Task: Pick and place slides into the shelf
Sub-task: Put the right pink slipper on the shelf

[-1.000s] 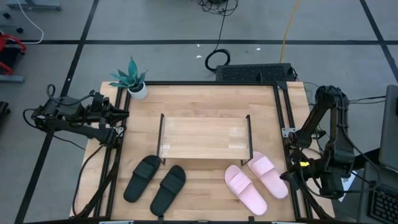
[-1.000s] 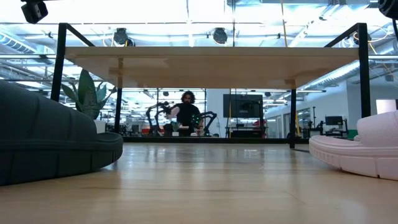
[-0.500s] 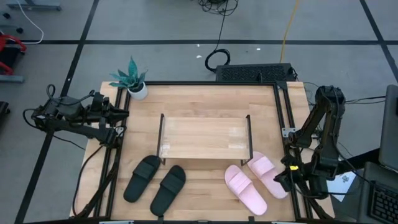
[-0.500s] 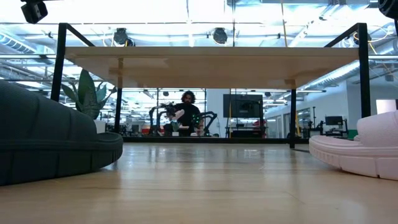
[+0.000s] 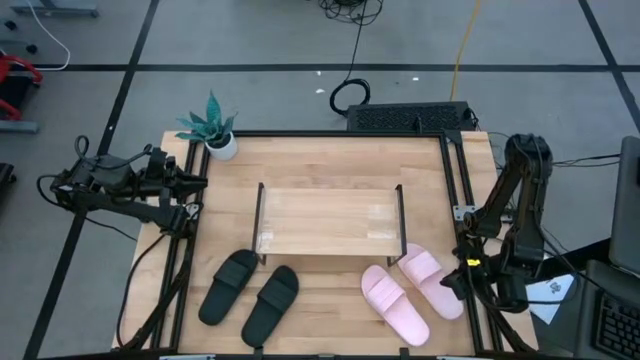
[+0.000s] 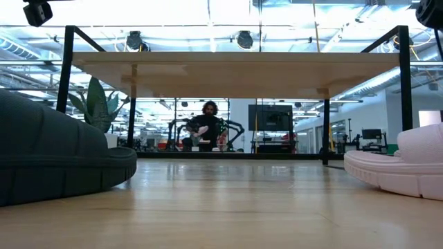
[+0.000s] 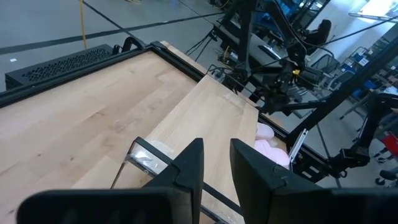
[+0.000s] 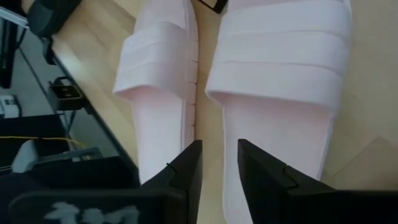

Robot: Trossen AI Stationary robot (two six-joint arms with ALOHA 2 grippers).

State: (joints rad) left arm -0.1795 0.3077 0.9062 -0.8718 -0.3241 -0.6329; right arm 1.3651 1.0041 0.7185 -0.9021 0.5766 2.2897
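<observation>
The right end effector (image 8: 216, 163) hangs at the right edge of the table (image 5: 330, 160), just beside the pink slides (image 5: 412, 288), its two dark fingers (image 8: 186, 169) a narrow gap apart and holding nothing. Its wrist view looks down on both pink slides lying side by side, straps up, a narrow strip of table between them. From above, this pair sits at the near right of the table, angled, with the farther slide's end close to the shelf's right end frame. The shelf (image 5: 330, 220) stands in the middle of the table, its wooden top board bare. The black slides (image 5: 250, 292) lie at the near left, just in front of the shelf's left end. The left end effector (image 7: 214, 158) waits off the table's far left edge, fingers slightly apart and empty, pointing across the table. A small potted plant (image 5: 213, 127) stands at the far left corner.
</observation>
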